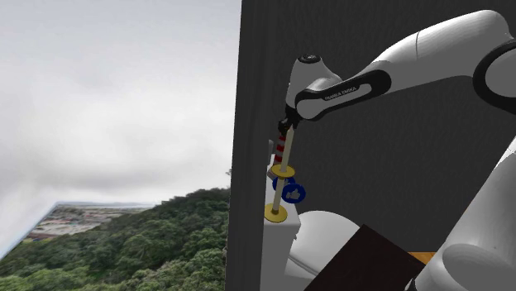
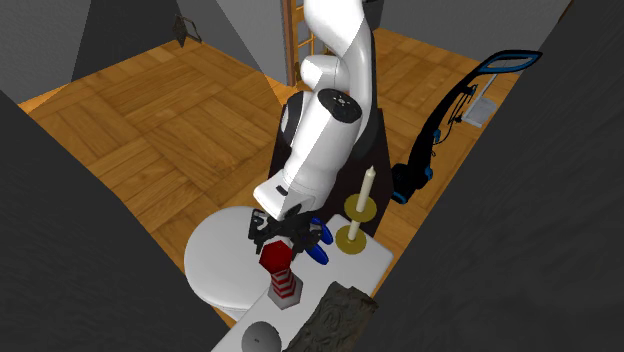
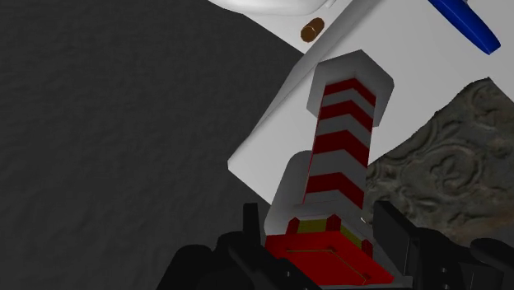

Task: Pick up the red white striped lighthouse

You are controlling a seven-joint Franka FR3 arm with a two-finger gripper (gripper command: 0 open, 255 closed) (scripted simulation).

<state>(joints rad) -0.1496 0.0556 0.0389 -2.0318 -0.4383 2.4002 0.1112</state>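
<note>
**Red-and-white striped lighthouse model with red cap and grey base (image 2: 284, 283) framed by robot claw, lift not yet made**

Read from left to right in the second exterior view, the white tabletop (image 2: 218, 268) spreads across the lower centre of the frame above a wood-block floor (image 2: 150, 110). At lower centre the white Franka arm (image 2: 320, 150) bends down from the top edge. It sets its all-black two-finger gripper (image 2: 284, 243) directly over the lighthouse, which stands upright with its base on the table, near the table's edge at the bottom of the frame. Just right of the claw lies a small blue object (image 2: 318, 248). Next comes a single holder with two round yellow discs and a pale upright candle (image 2: 362, 205). Well apart on the floor at right stands a blue-and-black upright appliance (image 2: 410, 182).

The wrist view shows the lighthouse's red cap between the two black fingers (image 3: 254, 224). They stand apart, one on each side, close to the cap but not visibly pressing it. The striped tower runs away from the claw to the base on the white surface.

On that evidence, approach and alignment look done. What appears left is closing the fingers on the cap and raising the model clear of the table.
</note>
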